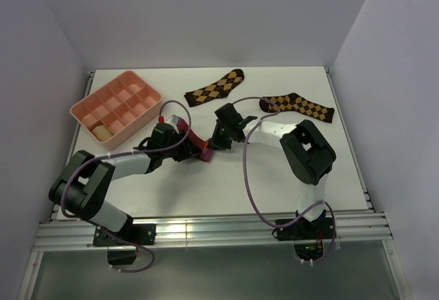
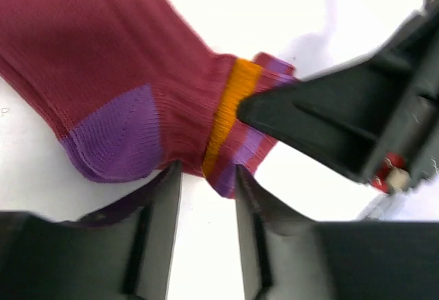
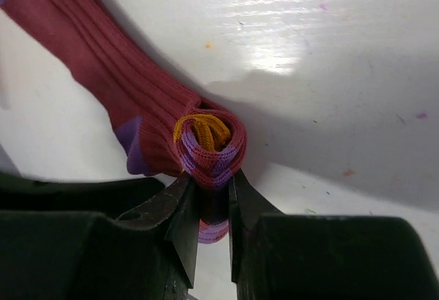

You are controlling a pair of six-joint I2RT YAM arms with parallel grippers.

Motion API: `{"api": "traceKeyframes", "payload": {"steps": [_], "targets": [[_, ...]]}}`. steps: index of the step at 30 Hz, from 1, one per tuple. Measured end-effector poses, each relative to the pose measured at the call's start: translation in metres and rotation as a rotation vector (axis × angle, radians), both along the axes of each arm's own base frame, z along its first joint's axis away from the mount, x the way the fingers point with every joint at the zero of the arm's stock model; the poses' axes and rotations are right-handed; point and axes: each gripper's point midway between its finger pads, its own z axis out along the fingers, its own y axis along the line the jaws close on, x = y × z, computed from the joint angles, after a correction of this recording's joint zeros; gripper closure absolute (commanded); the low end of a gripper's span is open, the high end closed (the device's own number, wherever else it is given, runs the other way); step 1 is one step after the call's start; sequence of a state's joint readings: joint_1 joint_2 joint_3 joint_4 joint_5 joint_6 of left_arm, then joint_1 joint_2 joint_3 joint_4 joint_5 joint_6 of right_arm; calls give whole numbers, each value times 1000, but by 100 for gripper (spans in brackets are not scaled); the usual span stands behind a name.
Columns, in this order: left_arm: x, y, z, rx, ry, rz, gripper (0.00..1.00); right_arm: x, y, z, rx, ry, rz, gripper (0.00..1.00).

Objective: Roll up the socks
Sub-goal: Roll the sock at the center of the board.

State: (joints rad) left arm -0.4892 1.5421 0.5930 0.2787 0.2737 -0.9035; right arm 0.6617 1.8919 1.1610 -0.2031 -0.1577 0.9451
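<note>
At mid desk, the crimson sock is laid flat, its long axis slanting from the toe down to the rolled orange cuff. The cuff is pinched by the narrowed right tool. The left tool is held part-open, gripping nothing. The roll is best turned tightly while the sock's body is pinned.

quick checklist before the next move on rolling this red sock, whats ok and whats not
1. right gripper shut on the crimson sock at its rolled cuff: ok
2. orange band tucked inside the roll: not ok, it still shows
3. left gripper open, not clamping the sock: ok
4. sock fully rolled: not ok, most of it lies flat
5. toe end free of the left arm: cannot tell
6. argyle socks apart from the work, pink tray has empty compartments: ok
</note>
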Motion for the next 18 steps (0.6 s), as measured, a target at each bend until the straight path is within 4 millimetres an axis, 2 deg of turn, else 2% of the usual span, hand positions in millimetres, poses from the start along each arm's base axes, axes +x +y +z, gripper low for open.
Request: {"api": "traceKeyframes", "payload": {"steps": [3,9,12,18], "targets": [[-3,-8,14,112,-123,-25,54,-3,-3,-2,-43,43,-4,100],[-19,-48,44,286,-394,-139,52,-14,-11,-3,-101,121,-5,100],[-28,-58,44,369,-470,-181,51,-19,-14,-4,-121,150,-4,100],[-28,-58,21,532,-522,-199,51,-27,-20,-4,-151,190,-2,100]]}}
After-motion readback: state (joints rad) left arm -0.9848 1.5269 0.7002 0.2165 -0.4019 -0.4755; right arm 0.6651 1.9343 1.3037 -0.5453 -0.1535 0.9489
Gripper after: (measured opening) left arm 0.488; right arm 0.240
